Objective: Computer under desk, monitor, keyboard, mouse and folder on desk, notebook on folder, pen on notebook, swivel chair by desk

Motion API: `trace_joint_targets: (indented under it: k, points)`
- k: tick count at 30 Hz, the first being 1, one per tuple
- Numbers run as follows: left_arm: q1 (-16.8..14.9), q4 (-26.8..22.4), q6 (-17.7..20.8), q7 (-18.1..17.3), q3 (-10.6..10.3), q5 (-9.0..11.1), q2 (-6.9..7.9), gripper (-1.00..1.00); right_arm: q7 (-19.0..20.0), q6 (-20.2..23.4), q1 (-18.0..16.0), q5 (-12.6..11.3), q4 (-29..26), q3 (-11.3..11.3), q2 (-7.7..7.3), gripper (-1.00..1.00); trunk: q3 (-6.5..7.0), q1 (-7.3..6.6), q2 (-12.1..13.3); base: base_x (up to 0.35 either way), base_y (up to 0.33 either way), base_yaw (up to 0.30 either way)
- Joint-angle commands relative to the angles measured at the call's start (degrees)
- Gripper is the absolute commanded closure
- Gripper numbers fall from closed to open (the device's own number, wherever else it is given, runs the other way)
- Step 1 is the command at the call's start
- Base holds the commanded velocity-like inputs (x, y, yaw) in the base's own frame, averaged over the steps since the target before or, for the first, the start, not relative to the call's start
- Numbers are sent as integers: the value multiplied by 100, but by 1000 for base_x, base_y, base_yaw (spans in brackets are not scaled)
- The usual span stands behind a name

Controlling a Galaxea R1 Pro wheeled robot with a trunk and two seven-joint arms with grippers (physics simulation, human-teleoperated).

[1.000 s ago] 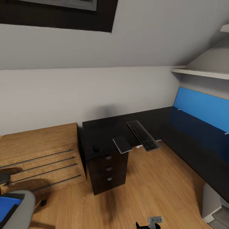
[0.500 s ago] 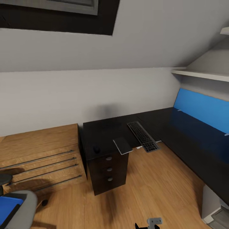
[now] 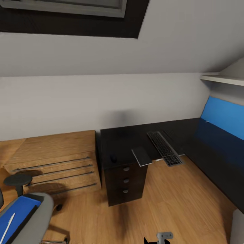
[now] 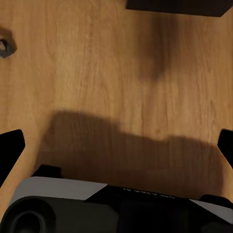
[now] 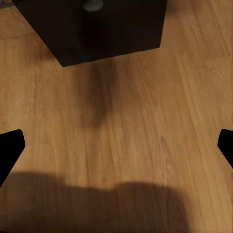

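Three small things lie on the glossy black tabletop (image 3: pixel 125 137) that runs along the grey-white wall: the keyboard (image 3: pixel 164 148), the notebook (image 3: pixel 142 156) and the mouse (image 3: pixel 113 158). The keyboard lies aslant with its near end over the front edge, and the grey notebook beside it also juts past that edge, above a black drawer unit (image 3: pixel 125 183) with three round knobs. The mouse sits apart from the notebook, near the corner of the tabletop closest to the low oak shelving (image 3: pixel 54 161). At the right of the head view the black surface turns along the side wall under a bright blue panel (image 3: pixel 223 117) and a white shelf (image 3: pixel 222 79). At the lower left of that view, the swivel chair (image 3: pixel 39 217) stands on the light wood floor (image 3: pixel 183 206), well apart from the tabletop, with the blue folder (image 3: pixel 15 218) lying on its grey seat and a thin white stick resting on the folder. A black armrest pad (image 3: pixel 17 179) stands just beyond. In the left wrist view the left fingers (image 4: pixel 10 145) are spread wide over bare floor with nothing between them, above the robot's own base (image 4: pixel 116 206). In the right wrist view the right fingers (image 5: pixel 10 145) are likewise wide apart and hold nothing, over floor near the foot of the drawer unit.
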Motion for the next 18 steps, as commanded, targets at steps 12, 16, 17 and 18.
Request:
trace_joint_targets:
  k: [12,16,17,18]
  points:
    - [-6,4,-105,39,-53,4,6,-100,48,-220,6,-63,23,12,-1,-100,-6,1,-5,0,0,82]
    - [-6,4,-111,39,-46,8,11,-100,49,-488,54,-54,30,16,12,-100,-6,1,-5,0,0,6]
    - [-6,4,-112,39,-45,8,12,-100,50,-502,58,-53,30,16,13,-100,-6,1,-5,0,0,3]
    - [-6,4,-112,38,-45,8,12,-100,50,-510,61,-52,29,16,14,-100,-6,1,-5,0,0,2]
